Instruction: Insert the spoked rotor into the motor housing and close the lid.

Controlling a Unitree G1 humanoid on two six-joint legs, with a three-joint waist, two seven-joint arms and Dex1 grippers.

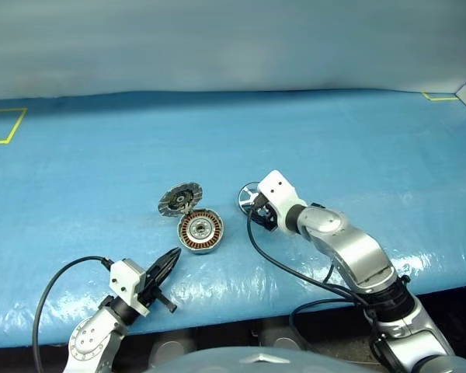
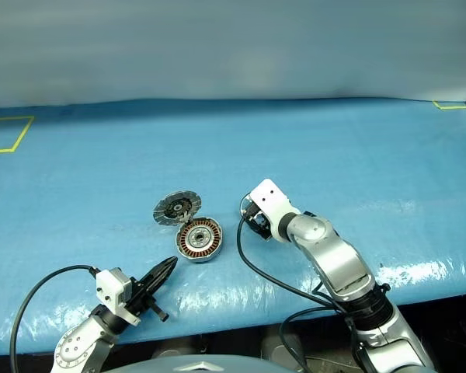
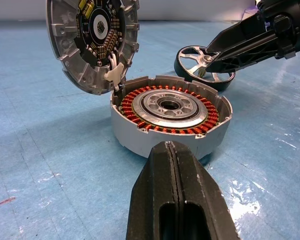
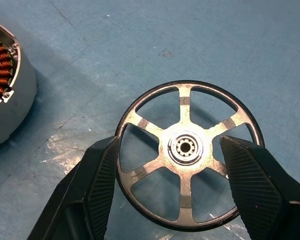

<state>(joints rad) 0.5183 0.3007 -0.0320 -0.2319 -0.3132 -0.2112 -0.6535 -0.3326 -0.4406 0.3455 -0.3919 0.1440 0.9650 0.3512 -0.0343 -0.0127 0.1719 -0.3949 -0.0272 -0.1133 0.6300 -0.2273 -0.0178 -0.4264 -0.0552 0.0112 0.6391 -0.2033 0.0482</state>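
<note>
The spoked rotor (image 4: pixel 186 152) lies flat on the blue table (image 1: pixel 357 148) just beside the motor housing (image 1: pixel 200 231), toward its front edge, and the right gripper (image 4: pixel 172 175) hangs partly open over it holding nothing — I'd centre the fingers (image 4: pixel 102 185) across the rim before squeezing — left gripper (image 3: pixel 176 200) is shut, empty.

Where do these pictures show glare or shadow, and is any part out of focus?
Left eye view: white glare on the wrinkled blue cover near its front edge. Right wrist view: a wet-looking shine on the cover under the rotor; the rotor looks sharp. Left wrist view: the shut left gripper close to the lens is soft, the housing and lid are clear, and the housing casts a soft shadow.
</note>
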